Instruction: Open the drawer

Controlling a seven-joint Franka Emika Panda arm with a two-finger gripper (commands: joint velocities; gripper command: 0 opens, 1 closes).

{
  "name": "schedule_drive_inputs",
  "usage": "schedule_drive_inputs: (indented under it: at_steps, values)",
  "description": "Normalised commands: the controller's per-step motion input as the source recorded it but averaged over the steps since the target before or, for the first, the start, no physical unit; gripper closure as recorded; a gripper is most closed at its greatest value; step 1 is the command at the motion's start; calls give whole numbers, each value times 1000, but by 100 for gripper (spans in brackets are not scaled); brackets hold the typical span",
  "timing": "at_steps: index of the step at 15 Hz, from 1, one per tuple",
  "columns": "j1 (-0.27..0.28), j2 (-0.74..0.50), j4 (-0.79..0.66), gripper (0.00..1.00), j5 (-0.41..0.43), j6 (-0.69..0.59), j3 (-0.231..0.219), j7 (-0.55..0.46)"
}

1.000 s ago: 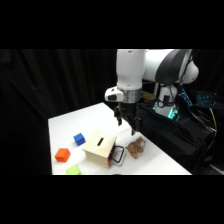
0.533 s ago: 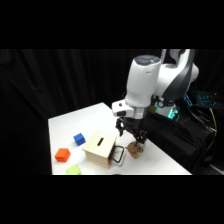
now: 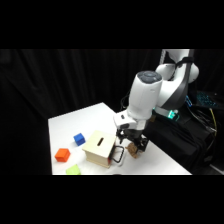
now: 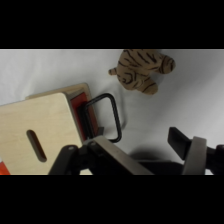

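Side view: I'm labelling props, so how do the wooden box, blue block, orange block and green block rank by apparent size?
1. Wooden box, clearly largest.
2. Orange block and blue block look alike; the orange one lies nearer the camera, so no ranking.
The green block is cut off by the picture's edge: cannot tell.

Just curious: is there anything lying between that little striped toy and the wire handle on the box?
No. In the wrist view only bare white table separates the striped toy from the handle.

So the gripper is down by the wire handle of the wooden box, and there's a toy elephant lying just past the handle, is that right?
Not quite: the toy past the wire handle is a striped tiger, not an elephant, as the wrist view shows. The rest holds: the gripper is down by the handle of the wooden box.
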Motion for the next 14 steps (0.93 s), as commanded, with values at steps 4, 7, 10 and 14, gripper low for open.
schedule_drive_inputs:
  at_steps: [4,7,10,14]
  values:
    - [109,244,193,0,-201,155,-156,-2]
    - [119,241,213,0,-163,133,-163,3]
    - [102,237,203,0,-97,138,-132,-31]
    - [126,171,118,0,-76,143,-118,-10]
